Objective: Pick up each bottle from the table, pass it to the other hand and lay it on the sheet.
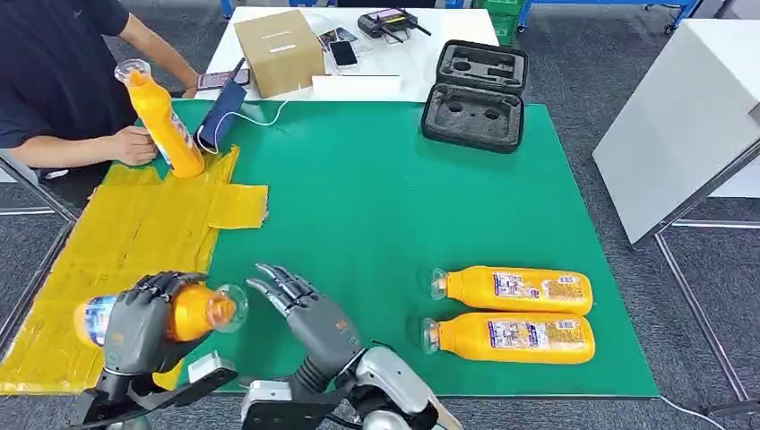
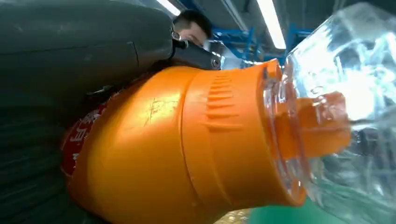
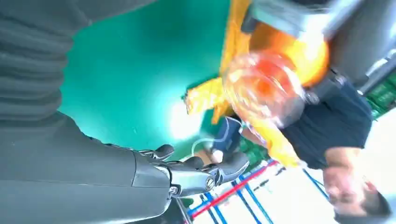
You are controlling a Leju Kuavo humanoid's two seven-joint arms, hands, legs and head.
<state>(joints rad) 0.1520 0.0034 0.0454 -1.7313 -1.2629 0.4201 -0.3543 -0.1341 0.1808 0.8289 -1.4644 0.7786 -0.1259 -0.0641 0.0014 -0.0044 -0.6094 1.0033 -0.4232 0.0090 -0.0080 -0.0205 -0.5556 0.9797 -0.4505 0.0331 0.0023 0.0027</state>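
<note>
At the lower left of the head view my left hand (image 1: 143,322) wraps its fingers around an orange bottle (image 1: 193,311), held sideways above the yellow sheet (image 1: 134,224). Just right, my right hand (image 1: 309,313) reaches out, fingers spread and empty.

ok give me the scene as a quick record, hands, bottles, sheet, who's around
left hand: grips a bottle on its side over the yellow sheet
right hand: open, fingers spread, beside that bottle's cap
bottles on green mat: two lying side by side
person: rests a hand beside another bottle upright at the sheet's far end
</note>
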